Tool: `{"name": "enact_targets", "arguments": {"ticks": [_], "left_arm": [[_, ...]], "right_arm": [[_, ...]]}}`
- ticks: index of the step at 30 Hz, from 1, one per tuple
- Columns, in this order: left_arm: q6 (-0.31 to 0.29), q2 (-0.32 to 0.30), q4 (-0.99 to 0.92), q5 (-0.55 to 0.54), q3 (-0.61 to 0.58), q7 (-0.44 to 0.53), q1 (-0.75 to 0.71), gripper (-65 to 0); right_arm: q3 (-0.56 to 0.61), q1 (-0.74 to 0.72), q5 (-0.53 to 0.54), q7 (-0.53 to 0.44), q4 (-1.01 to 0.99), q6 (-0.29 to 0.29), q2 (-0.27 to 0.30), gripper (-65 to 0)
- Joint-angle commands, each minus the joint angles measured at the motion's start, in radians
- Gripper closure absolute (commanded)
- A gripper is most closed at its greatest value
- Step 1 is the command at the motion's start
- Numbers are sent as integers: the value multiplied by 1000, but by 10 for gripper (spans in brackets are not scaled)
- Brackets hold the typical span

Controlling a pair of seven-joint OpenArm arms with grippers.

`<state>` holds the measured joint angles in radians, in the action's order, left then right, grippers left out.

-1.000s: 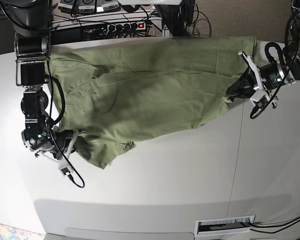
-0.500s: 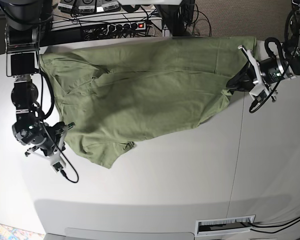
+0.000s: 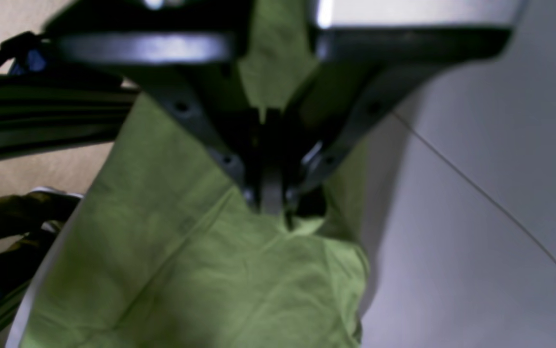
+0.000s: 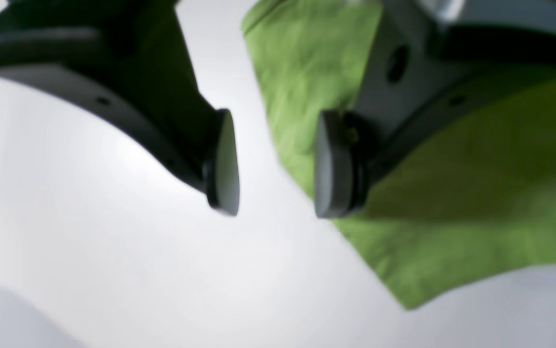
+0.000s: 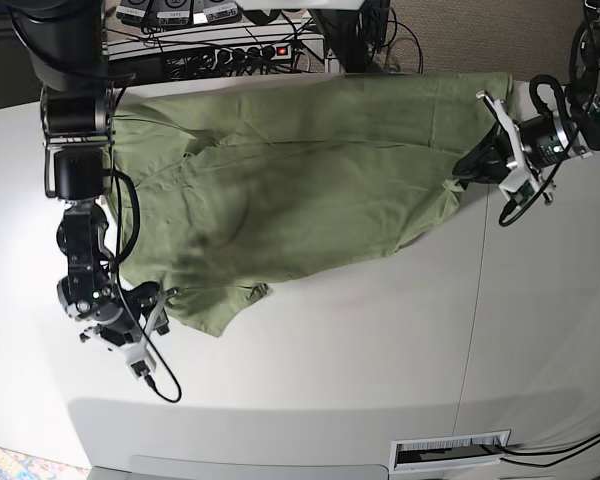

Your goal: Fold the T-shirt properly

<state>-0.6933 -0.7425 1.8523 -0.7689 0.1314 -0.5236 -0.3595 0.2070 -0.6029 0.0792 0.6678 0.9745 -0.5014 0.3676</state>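
Left wrist: left pincer (image 3: 270,203) clenched on a fold of the T-shirt (image 3: 220,270). Right wrist: right pincer (image 4: 275,164) released, poised over the garment's edge. Base: T-shirt spread across white worktop (image 5: 360,350), both arms at opposite ends

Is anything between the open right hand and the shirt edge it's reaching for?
Nothing visible. The right hand hangs open over bare white table, one pad above the olive-green knit T-shirt edge.
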Motion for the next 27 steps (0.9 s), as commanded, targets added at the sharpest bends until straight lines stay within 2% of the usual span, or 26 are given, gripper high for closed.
{"name": "enact_targets", "arguments": {"ticks": [1,11,16,18,23,27], "left_arm": [[-5,-19,15,-16,8,24,5,0],[-5,-19,15,-17,8,24,5,0],[-5,-19,15,-17,8,26,5,0],[-5,-19,15,-16,8,26,5,0],[-5,-19,15,-16,8,26,5,0],[-5,-19,15,-16,8,26,5,0]], "right_arm": [[-7,-46,0,-35,-11,3,14,-264],[-6,-75,-77,-159,-233,2,8,-263],[-6,-63,-65,-142,-263,0,6,-263],[-5,-47,-24,-101,-263,-26,6,-260],[-5,-10,13,-14,-262,-66,6,-166],[-5,-15,82,68,-257,-90,7,-49]]}}
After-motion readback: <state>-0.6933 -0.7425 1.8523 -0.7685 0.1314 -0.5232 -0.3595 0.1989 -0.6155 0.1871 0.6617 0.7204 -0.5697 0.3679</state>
